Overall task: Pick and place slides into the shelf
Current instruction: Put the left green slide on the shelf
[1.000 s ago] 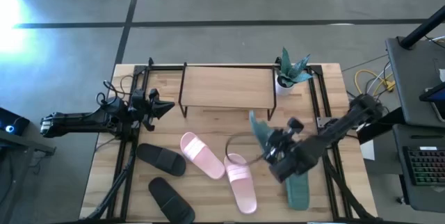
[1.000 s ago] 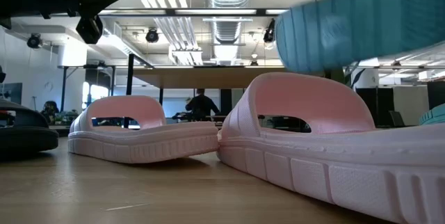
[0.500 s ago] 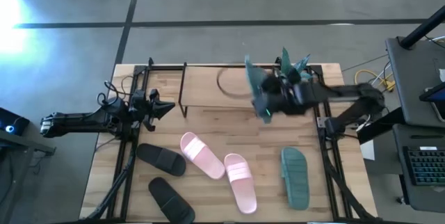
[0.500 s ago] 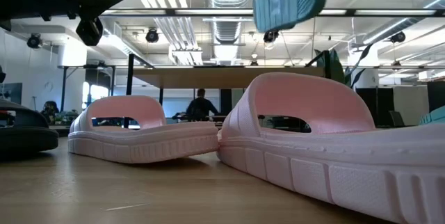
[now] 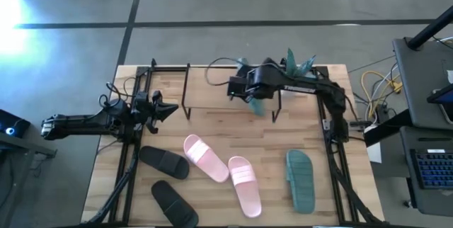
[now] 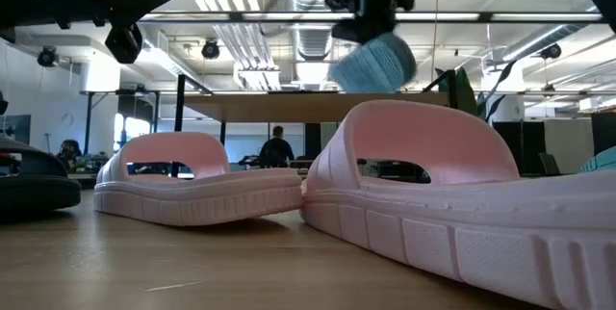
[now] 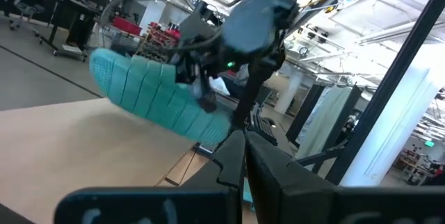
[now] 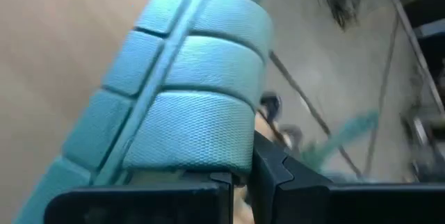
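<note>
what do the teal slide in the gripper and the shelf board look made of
Teal slide held in the right gripper: likely soft rubber or foam, matte, with a fine moulded sole texture. Shelf board: seemingly light wood with a pale, satin top; its thin black legs look metal.

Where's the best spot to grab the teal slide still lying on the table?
Probably the teal slide by its long side edges, coming straight down from above with the jaws across its width. It lies flat and lengthwise, apart from the pink slides, so both edges look free.

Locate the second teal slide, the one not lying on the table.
The right claw holds the teal slide above the shelf's right half in the high view, near the plant.
</note>
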Controlling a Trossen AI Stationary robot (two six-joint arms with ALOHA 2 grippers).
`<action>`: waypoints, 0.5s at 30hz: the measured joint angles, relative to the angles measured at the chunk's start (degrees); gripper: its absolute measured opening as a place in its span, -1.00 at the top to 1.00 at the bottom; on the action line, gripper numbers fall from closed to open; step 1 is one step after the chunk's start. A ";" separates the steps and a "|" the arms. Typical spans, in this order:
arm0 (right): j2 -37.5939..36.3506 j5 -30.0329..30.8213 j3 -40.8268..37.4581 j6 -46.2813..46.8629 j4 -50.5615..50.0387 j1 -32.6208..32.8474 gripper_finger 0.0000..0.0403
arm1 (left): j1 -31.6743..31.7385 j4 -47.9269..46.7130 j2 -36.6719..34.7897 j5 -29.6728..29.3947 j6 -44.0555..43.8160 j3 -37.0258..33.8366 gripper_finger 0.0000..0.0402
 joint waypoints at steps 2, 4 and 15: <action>2.25 0.64 3.03 0.03 -1.73 0.24 0.94 | -0.02 -0.08 -0.04 0.00 0.00 0.00 1.00; 4.68 0.72 5.45 -0.37 -3.06 0.08 0.93 | 0.00 0.03 -0.05 0.00 0.05 0.00 1.00; 3.94 7.65 6.21 -1.62 -2.92 -0.37 0.76 | -0.01 -0.04 -0.06 -0.12 0.29 -0.09 1.00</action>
